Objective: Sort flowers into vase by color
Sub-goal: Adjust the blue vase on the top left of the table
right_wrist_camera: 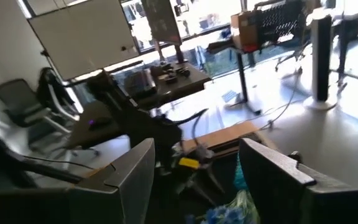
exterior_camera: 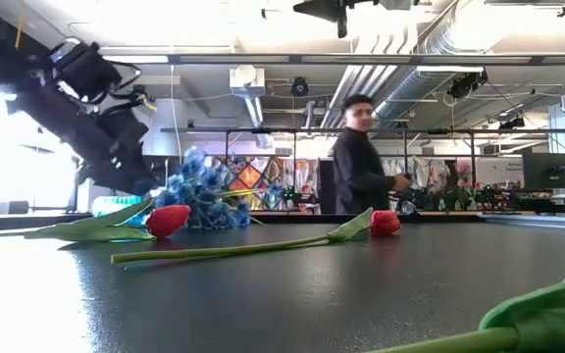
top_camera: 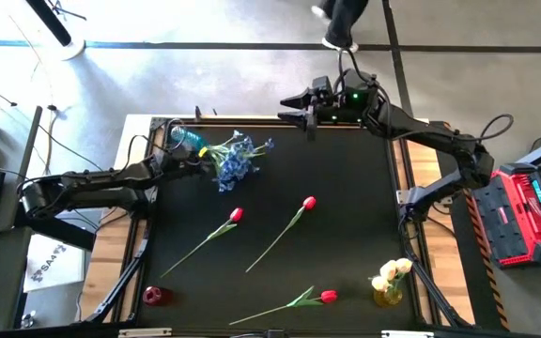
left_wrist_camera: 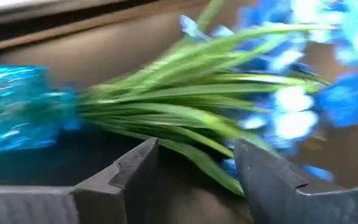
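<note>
A blue vase (top_camera: 188, 139) lies on its side at the table's far left. A bunch of blue flowers (top_camera: 238, 160) sticks out of its mouth toward the right, the blossoms resting on the table. My left gripper (left_wrist_camera: 194, 165) is open, low beside the green stems (left_wrist_camera: 179, 99), just right of the vase mouth. Three red tulips (top_camera: 236, 215), (top_camera: 309, 202), (top_camera: 328, 297) lie flat on the table. Pale yellow tulips (top_camera: 393, 272) stand in a yellow vase at the near right. My right gripper (right_wrist_camera: 194, 162) hangs open and empty, high over the far edge. My left gripper comes at the blue flowers' stems slanting down from the table's left, its fingers (left_wrist_camera: 135, 168) across them. One leaf (left_wrist_camera: 219, 177) runs close by a finger. I cannot tell whether it touches.
A small red vase (top_camera: 154, 296) stands at the near left corner. A person (exterior_camera: 359, 157) walks beyond the table's far edge. The middle of the black table (top_camera: 346, 244) between the tulips is bare.
</note>
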Controlling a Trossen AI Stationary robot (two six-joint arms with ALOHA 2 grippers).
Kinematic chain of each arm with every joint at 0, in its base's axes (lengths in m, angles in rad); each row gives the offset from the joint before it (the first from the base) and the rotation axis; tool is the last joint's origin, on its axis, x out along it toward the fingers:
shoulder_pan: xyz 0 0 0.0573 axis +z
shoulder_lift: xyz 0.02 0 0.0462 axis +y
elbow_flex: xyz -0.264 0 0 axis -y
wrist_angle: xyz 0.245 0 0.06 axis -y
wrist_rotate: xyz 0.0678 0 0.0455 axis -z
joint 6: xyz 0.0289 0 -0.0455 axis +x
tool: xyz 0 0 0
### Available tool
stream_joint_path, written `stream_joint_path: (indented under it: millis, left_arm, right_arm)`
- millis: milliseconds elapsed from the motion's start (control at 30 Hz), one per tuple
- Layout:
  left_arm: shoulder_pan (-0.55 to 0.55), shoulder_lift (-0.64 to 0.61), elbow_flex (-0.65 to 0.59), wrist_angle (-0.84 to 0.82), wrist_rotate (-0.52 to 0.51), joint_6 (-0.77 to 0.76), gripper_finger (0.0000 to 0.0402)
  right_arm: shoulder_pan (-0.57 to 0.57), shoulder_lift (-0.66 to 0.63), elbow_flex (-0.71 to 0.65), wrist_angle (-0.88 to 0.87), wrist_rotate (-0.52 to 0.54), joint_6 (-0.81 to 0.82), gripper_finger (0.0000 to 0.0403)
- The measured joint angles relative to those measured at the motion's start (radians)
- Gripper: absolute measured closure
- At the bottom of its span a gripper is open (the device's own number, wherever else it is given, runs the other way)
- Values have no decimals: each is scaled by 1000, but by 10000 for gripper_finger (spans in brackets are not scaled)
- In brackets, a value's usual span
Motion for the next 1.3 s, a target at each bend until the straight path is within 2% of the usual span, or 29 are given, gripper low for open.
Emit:
stream_joint_path:
  millis: [100,267,433,567,733,1033,1300]
  left_arm:
    - [-23,0,101,-165,68,99,180]
    - [-39,17,347,-532,-7,296,133]
    - [2,120,539,-772,-20,476,102]
    - [53,268,641,-876,48,586,98]
    - [96,451,746,-958,50,738,98]
    - [166,660,917,-1134,-70,1055,98]
    - [235,787,975,-1138,-164,1313,98]
  right_arm:
    - [-4,-35,0,-43,-17,41,183]
    - [-21,-125,0,-203,-19,44,183]
    - [-20,-195,0,-337,-19,28,183]
    - [-8,-215,0,-401,-19,11,183]
    - [18,-217,0,-470,-18,10,183]
    - [60,-218,0,-577,12,9,183]
    - [93,-218,0,-581,67,9,183]
